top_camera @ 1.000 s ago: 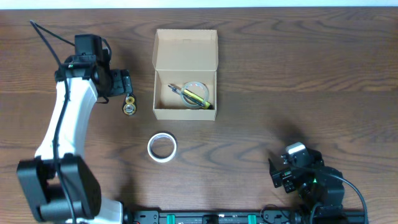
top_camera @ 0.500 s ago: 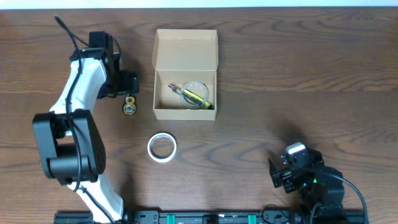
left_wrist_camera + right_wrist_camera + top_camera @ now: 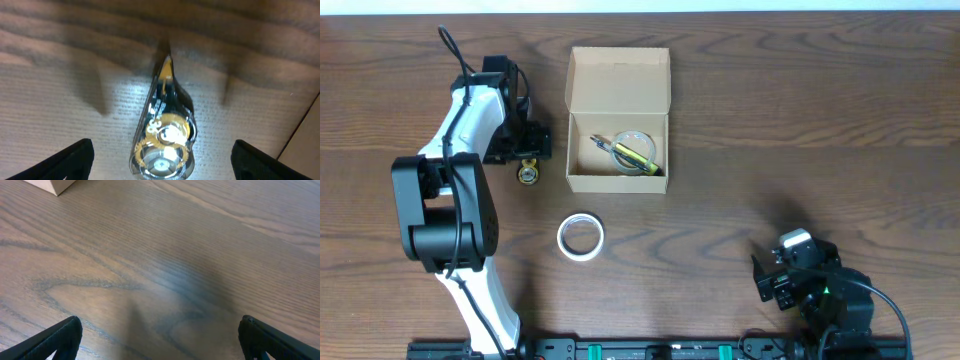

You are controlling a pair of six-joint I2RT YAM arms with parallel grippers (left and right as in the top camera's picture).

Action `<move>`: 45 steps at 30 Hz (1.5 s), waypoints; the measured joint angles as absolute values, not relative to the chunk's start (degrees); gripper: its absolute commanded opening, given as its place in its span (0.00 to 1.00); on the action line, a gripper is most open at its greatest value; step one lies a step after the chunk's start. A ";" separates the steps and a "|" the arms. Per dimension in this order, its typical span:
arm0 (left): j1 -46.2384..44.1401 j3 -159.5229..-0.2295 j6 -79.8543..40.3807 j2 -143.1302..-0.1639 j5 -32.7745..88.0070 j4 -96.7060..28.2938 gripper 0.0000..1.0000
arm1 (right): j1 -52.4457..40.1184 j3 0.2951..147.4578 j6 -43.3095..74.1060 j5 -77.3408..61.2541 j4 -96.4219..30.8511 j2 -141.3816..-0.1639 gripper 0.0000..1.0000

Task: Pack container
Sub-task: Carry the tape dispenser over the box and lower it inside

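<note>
One broad table (image 3: 770, 120) of dark wood grain carries everything. Next in size is the left arm (image 3: 460, 120), white and black, which reaches from the near edge up the left side and bends in toward the middle. The right arm (image 3: 820, 295) sits folded low at the near right corner, well apart from everything else.

Up at the centre of the far half stands the container (image 3: 618, 82), a tan cardboard box with its flap lid thrown back toward the far edge and its mouth open to the ceiling. Nearer the front edge, left of the box's front corner, a white tape roll (image 3: 580, 237) lies flat on the wood.

The left gripper (image 3: 528, 155) hangs over the table just left of the box, jaws spread wide. From its wrist camera the two fingers (image 3: 70, 160) show at the bottom corners with a small clear tape dispenser (image 3: 162, 135) lying between them, bare wood on either side, neither finger touching it. The right gripper (image 3: 161, 342) is likewise spread wide over bare wood, holding nothing.

Inside the box lie a clear round item (image 3: 638, 140) and, against it, a slim yellow-handled tool (image 3: 635, 156).
</note>
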State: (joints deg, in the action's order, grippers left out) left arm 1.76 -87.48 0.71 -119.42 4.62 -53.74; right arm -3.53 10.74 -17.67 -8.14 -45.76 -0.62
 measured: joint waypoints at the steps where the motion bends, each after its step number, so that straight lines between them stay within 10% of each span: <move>1: 1.76 -87.48 0.69 -119.61 4.80 -53.98 0.89 | -3.53 10.74 -17.67 -8.14 -45.76 -0.62 0.99; 10: 1.23 -87.50 0.75 -121.80 6.04 -54.70 0.87 | -3.53 10.74 -17.67 -8.12 -45.76 -0.62 0.99; 21: 0.62 -87.81 1.37 -122.91 6.11 -55.02 0.35 | -3.53 10.74 -17.67 -8.12 -45.76 -0.62 0.99; 45: -7.27 -89.47 1.13 -97.45 4.51 -48.18 0.31 | -3.53 10.74 -17.67 -8.12 -45.76 -0.62 0.99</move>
